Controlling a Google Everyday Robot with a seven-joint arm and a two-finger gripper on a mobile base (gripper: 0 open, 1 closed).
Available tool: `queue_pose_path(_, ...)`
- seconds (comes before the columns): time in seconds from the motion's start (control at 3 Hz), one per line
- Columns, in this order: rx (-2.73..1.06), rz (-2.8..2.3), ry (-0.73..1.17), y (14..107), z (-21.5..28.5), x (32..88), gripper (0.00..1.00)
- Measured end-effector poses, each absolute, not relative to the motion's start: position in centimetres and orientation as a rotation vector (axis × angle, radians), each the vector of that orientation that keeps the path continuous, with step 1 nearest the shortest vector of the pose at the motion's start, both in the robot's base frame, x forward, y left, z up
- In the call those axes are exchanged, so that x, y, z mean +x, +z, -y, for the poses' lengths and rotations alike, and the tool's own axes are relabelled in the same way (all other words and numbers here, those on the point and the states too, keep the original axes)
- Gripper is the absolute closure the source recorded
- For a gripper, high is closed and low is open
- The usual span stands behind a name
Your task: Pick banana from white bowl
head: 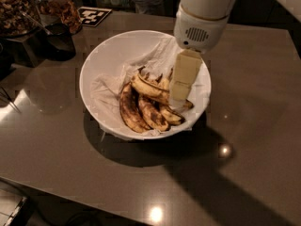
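My gripper (181,91), a pale cream, blocky plastic pair hanging from a rounded white wrist housing (197,29) with a small grille, is inside the right half of the bowl. I cannot tell whether it is open or closed, since it shows as one stacked block from this angle. Its lower end covers the right part of the long, pale yellow banana with brown speckles (150,89). I cannot tell whether it touches the fruit.

That banana lies across the top of the pile, with its dark end toward the upper left. Under and in front of it lie three shorter, browner, heavily blotched bananas (141,113), curved and side by side. All of them rest on crumpled white paper (106,86) that lines the large, round, glossy white bowl (84,62).

The bowl sits on a smooth, reflective grey-brown table (244,131). Well apart at the upper left stand a dark cup-like container (59,41), a clear jar of brownish snacks (14,8) and a flat black-and-white patterned marker card (94,15).
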State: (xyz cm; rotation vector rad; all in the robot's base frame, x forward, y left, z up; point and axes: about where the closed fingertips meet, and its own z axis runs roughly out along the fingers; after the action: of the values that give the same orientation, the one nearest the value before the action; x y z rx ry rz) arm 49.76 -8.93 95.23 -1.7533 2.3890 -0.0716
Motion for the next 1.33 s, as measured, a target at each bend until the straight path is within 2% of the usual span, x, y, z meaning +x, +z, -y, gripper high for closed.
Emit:
queue_pose_path(0.33,-1.723,-2.462,0.036,93.1,7.4,50.6,0.0)
queue_pose_path(1.0,-1.665,-2.418,0.054,93.1,5.9,49.1,0.0)
queue_pose_path(1.33,-1.697,-2.407,0.055,92.9,5.0,49.1,0.1)
